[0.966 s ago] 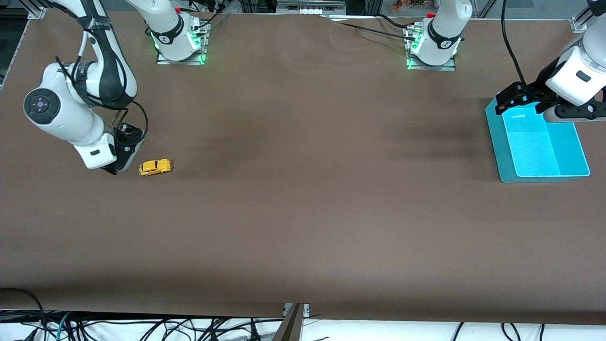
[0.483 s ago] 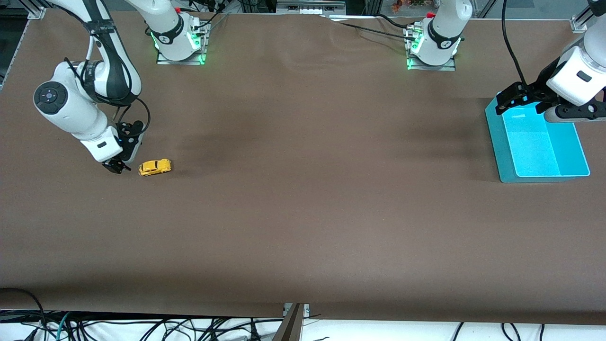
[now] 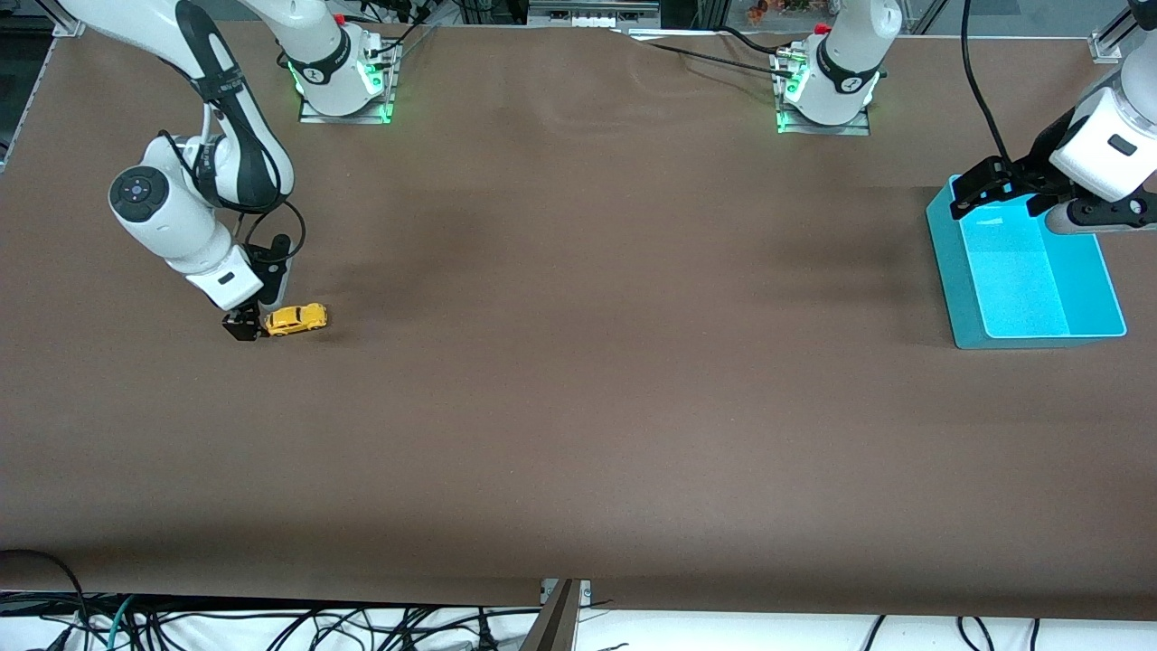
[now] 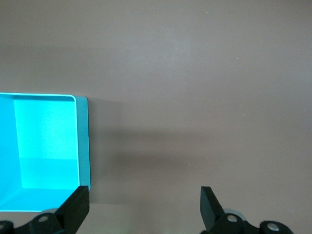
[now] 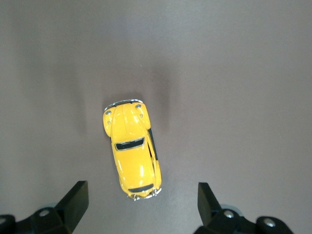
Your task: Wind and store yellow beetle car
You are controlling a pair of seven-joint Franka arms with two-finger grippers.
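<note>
From the high camera across the table, the yellow beetle car (image 3: 296, 319) sits on its wheels on the brown table (image 3: 578, 407), toward the right arm's end. The right gripper (image 3: 242, 325) is down low just beside the car's end, on the side toward the table edge at the right arm's end; whether it touches the car I cannot tell from here. At the left arm's end stands a teal bin (image 3: 949, 280), well apart from the car. The left gripper (image 3: 981, 185) hangs over the bin's corner that lies farthest from the camera and nearest the table's middle, and that arm waits.

In the left wrist view, the left gripper (image 4: 145, 212) has its fingers (image 4: 76, 209) spread wide with nothing between them. Below it lie bare table (image 4: 195, 73) and one end of the teal bin (image 4: 83, 141), whose floor looks bare in the part that shows.

In the right wrist view, the right gripper (image 5: 142, 207) is likewise spread wide, its fingers (image 5: 77, 201) standing clear on either side. The yellow beetle car (image 5: 131, 148) lies lengthwise between their lines, one chrome bumper end close to the gap, the other pointing away. Neither finger touches it.
</note>
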